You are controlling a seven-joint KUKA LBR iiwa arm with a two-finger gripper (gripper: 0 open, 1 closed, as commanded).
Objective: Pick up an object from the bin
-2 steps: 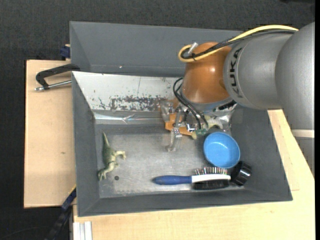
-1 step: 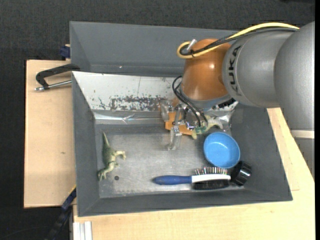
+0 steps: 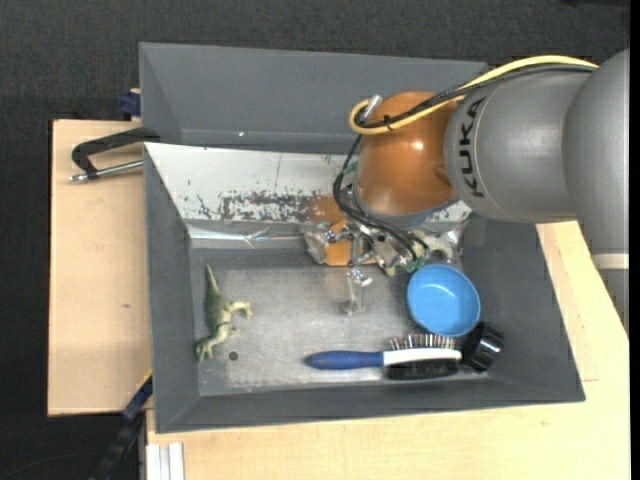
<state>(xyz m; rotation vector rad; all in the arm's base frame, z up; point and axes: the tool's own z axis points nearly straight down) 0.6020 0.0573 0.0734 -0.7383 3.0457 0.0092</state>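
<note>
My gripper (image 3: 354,290) hangs low over the bare middle of the bin floor, under the arm's orange cover, with nothing seen in it. A round blue cup (image 3: 443,302) lies just to its right, mouth facing up. In front of the cup lies a brush (image 3: 400,359) with a blue handle pointing left and a black-and-white bristle head. A small black round cap (image 3: 484,346) sits at the brush's right end, against the cup.
A green toy dinosaur (image 3: 217,314) lies by the bin's left wall, well apart from the gripper. Bare floor stretches between the dinosaur and the gripper. The arm and its cover hang over the back right of the bin.
</note>
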